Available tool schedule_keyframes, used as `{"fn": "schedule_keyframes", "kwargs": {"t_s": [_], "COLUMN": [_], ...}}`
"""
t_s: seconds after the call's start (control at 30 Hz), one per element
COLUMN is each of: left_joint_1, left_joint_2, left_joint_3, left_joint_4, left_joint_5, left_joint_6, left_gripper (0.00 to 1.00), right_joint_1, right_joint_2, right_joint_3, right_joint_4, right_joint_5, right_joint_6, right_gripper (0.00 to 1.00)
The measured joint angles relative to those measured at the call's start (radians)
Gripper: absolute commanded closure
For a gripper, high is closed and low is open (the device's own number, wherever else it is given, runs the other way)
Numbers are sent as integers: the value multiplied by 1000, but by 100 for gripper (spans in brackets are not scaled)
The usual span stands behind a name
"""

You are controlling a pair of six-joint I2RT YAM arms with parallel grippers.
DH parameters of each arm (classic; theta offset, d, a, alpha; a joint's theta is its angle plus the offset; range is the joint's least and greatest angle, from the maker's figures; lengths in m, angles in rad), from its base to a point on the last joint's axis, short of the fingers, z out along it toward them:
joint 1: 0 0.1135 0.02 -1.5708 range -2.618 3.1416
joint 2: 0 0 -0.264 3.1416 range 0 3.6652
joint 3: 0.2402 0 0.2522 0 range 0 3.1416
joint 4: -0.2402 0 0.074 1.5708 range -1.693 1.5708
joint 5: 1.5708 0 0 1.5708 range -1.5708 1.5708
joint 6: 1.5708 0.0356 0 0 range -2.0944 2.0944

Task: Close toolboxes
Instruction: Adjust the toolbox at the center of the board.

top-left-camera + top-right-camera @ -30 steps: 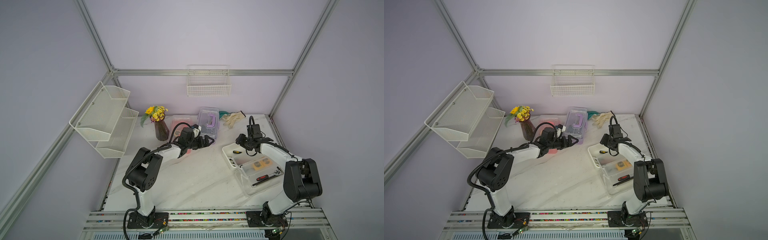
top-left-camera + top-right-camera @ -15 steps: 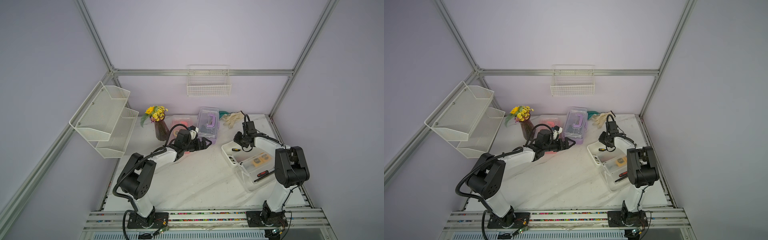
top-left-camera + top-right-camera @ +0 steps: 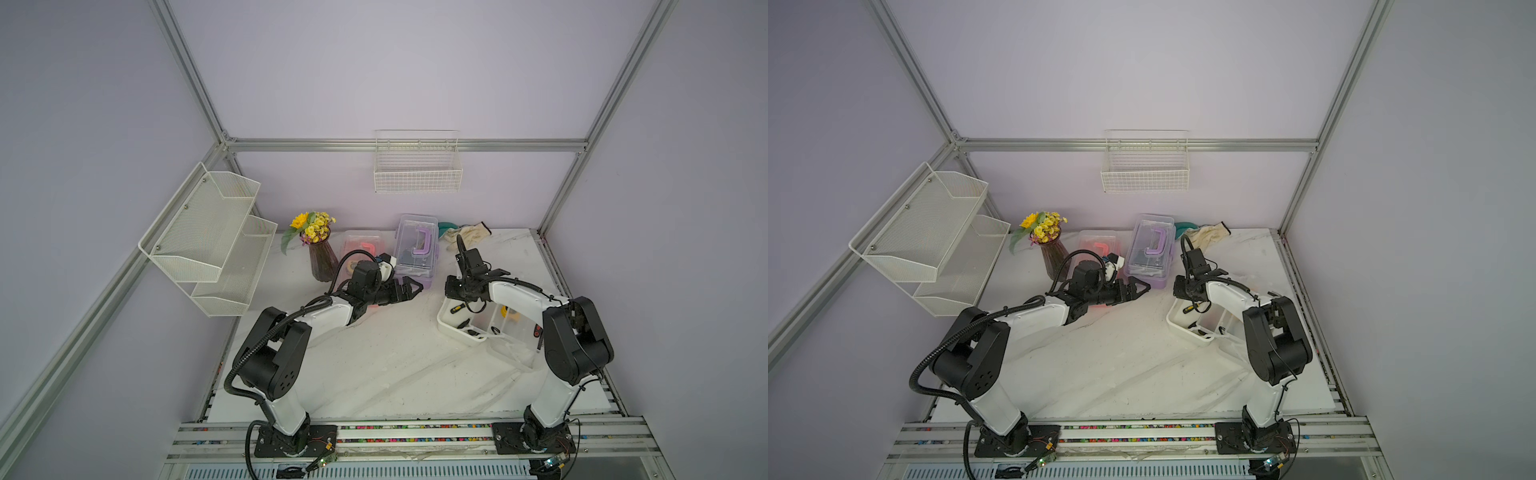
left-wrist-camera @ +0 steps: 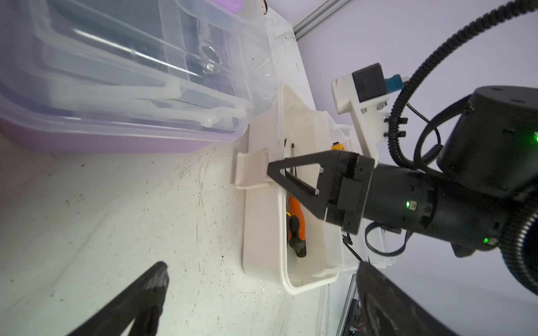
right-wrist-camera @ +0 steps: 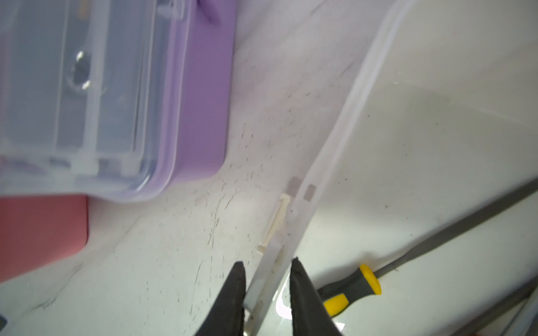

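My right gripper (image 5: pixel 267 261) straddles the thin, pale left rim of the white toolbox (image 3: pixel 457 333), with one black tapered finger outside the wall and one inside. It sits just beside the squarish cream latch tab (image 5: pixel 275 224). The fingers stand only narrowly apart, and I cannot tell whether they actually pinch the plastic. This box sits at about three o'clock from the middle of the table (image 3: pixel 374 365), a white marbled slab scuffed with fine dark scratches. Its clear lid (image 3: pixel 513 349) lies open on the four-o'clock side, and in the smooth base rests a screwdriver (image 5: pixel 352 288) with a yellow-and-black handle and a long grey shaft. At eleven o'clock from my right gripper stands the purple toolbox (image 3: pixel 417 249), which has a glossy lilac base with rounded corners. Its transparent lid is down over the base, with an arched purple handle on top. The pink toolbox (image 3: pixel 360 243) is just beside it at nine o'clock, partly hidden behind my left arm. My left gripper (image 3: pixel 415 286) hovers at the purple box's six o'clock and points toward three o'clock, its two dark wedge-shaped fingers spread wide apart.
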Motion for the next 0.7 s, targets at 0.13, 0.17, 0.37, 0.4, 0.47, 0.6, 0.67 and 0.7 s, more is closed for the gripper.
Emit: {"fn": "schedule_keyframes", "kwargs": {"t_s": [0.13, 0.17, 0.37, 0.4, 0.47, 0.6, 0.67, 0.7], "left_joint_1": [6, 10, 67, 83, 109, 123, 123, 123], "left_joint_2": [-13, -20, -106, -130, -179, -273, -298, -305], "left_joint_3": [-9, -13, -69, -80, -103, -144, -156, -160], "left_joint_4": [-5, -7, -49, -65, -92, -132, -145, -149], "left_joint_5": [0, 1, -30, -45, -80, -132, -138, -140], "left_joint_6": [-3, -6, -16, -12, -7, 8, 10, 10], "left_gripper": [0, 0, 0, 0, 0, 0, 0, 0], "right_joint_1": [92, 122, 274, 301, 347, 413, 426, 430], "right_joint_2": [-46, -51, -50, -43, -22, 23, 24, 24], "right_joint_3": [-45, -49, -45, -37, -11, 44, 47, 47], "right_joint_4": [-31, -37, -43, -44, -48, -50, -53, -62], "right_joint_5": [-3, -4, -10, -14, -23, -60, -80, -87], "right_joint_6": [9, 14, 51, 58, 60, 60, 61, 62], "right_gripper": [84, 84, 84, 84, 83, 76, 71, 70]}}
